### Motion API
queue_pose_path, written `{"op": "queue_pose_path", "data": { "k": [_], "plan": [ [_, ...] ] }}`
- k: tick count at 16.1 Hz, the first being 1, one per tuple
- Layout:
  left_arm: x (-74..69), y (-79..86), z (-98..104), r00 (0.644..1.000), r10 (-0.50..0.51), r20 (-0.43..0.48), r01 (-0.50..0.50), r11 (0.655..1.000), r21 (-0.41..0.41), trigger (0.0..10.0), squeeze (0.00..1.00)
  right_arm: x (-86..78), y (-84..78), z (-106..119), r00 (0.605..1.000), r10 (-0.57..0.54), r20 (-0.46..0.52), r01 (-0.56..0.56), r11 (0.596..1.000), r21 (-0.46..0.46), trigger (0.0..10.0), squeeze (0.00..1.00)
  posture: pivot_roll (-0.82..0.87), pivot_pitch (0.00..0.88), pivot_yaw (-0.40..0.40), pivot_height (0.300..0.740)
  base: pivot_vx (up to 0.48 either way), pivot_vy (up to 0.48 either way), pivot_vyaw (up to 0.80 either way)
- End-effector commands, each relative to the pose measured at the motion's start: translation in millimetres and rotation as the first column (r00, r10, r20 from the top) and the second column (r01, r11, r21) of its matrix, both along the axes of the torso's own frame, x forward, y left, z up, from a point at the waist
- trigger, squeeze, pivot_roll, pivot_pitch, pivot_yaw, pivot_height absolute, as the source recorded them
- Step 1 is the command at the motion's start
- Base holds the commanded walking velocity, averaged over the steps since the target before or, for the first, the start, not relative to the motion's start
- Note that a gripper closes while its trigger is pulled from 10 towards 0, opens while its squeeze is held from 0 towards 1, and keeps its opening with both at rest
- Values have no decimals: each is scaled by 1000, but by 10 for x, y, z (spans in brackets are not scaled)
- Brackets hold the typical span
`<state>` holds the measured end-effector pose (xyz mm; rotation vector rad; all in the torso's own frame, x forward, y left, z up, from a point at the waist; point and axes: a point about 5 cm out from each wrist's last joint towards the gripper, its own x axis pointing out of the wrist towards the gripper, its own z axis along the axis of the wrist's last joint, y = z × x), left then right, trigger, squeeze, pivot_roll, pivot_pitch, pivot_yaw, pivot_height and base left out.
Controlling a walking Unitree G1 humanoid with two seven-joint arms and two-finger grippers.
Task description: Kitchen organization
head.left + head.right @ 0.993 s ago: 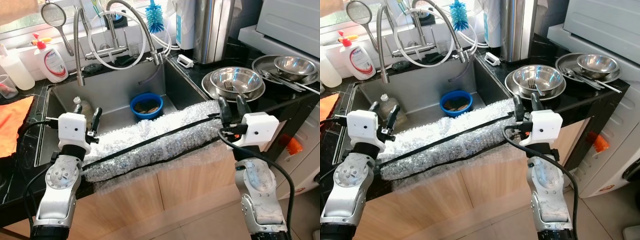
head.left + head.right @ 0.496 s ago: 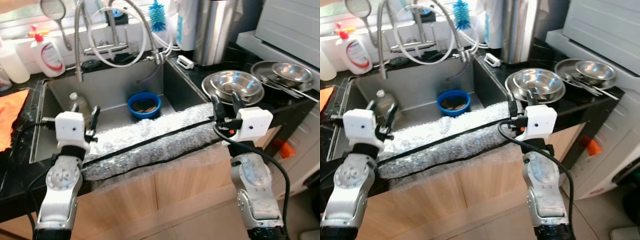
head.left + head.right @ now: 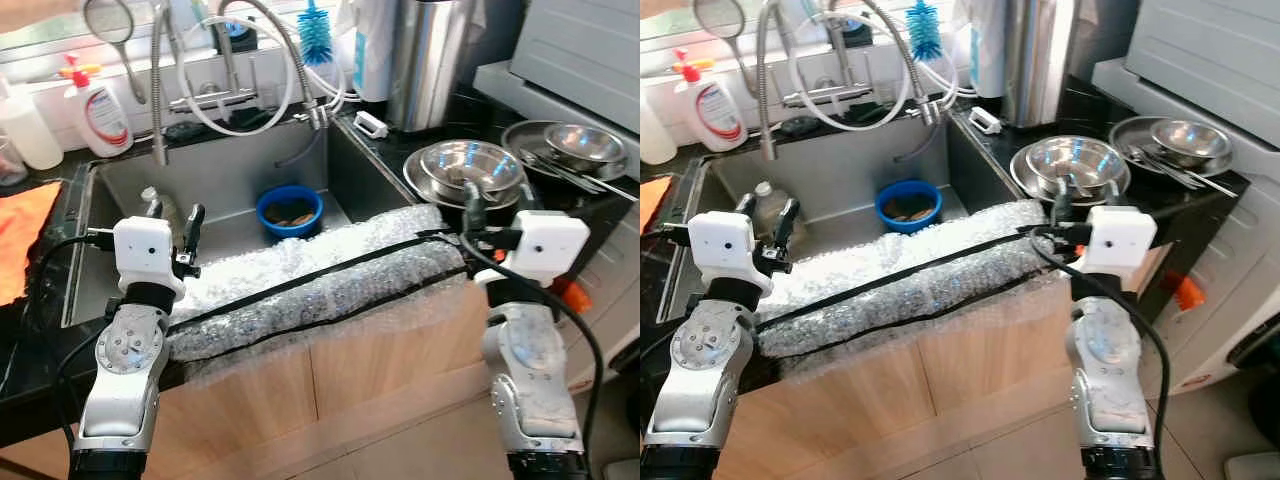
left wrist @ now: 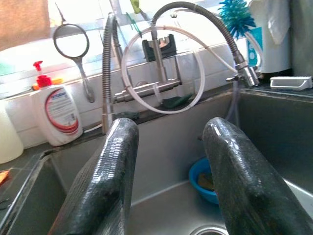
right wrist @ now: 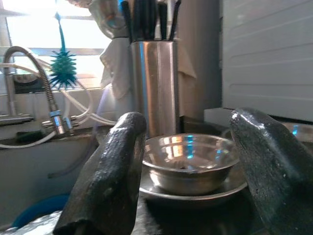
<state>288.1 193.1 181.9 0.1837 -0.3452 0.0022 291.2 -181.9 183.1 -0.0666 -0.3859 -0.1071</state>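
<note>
Left gripper [image 3: 176, 222]: jaws spread, over sink [image 3: 230, 180] front edge
Right gripper [image 3: 1062, 201]: jaws spread, beside steel bowls [image 3: 470, 165]
Bubble wrap [image 3: 320, 285]: padding the counter edge

Daylit kitchen scene, backlit from the window [image 4: 29, 14].
Head views are sharp and evenly bright; window panes overexpose; steel bowls [image 3: 470, 165] glare; wrist views blur near black fingers [image 5: 105, 181].

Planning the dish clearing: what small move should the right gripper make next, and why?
Probably ease the open right gripper forward toward the stacked steel bowls: they sit just ahead of its fingers, past the bubble-wrap padding.
</note>
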Motion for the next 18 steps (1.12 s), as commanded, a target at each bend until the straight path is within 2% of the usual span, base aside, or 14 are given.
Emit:
{"op": "queue_pose_path", "data": {
  "k": [1, 3, 5, 6, 9, 12, 18],
  "plan": [
    [14, 4, -24, 1000, 0, -19, 0, 1000, 1, 10000, 0, -3, 10, 100, 999, -7, 32, 7, 1000, -3, 10000, 0, -133, 0, 81, 740, 0, 0, 0],
    [-2, -20, -54, 1000, -6, -27, 6, 1000, 0, 10000, 0, 32, -53, 114, 999, -37, 20, 36, 997, 65, 10000, 0, -125, 0, 75, 740, 0, 0, 0],
    [-9, -37, -60, 1000, -7, -29, 7, 1000, -1, 10000, 0, 124, -104, 93, 997, -70, -27, 71, 997, 37, 10000, 0, -118, 0, 66, 740, 0, 0, 0],
    [-12, -35, -66, 1000, -3, -30, 3, 1000, -4, 10000, 0, 186, -121, 63, 996, -72, -46, 74, 995, 61, 10000, 0, -116, 0, 67, 740, 0, 0, 0],
    [-23, -15, -52, 1000, 2, -27, -2, 1000, -5, 10000, 0, 303, -76, 109, 999, -30, -43, 33, 998, 60, 10000, 0, -101, 0, 63, 740, 0, 0, 0],
    [-29, -7, -48, 1000, 11, -27, -11, 1000, -4, 10000, 0, 390, -91, 124, 997, -41, -71, 45, 997, 58, 10000, 0, -93, 0, 63, 740, 0, 0, 0],
    [-32, -23, -71, 999, 10, -40, -10, 1000, -1, 10000, 0, 438, -101, 89, 993, -51, -103, 57, 997, 51, 10000, 0, -90, 0, 66, 740, 0, 0, 0]
  ]
}}
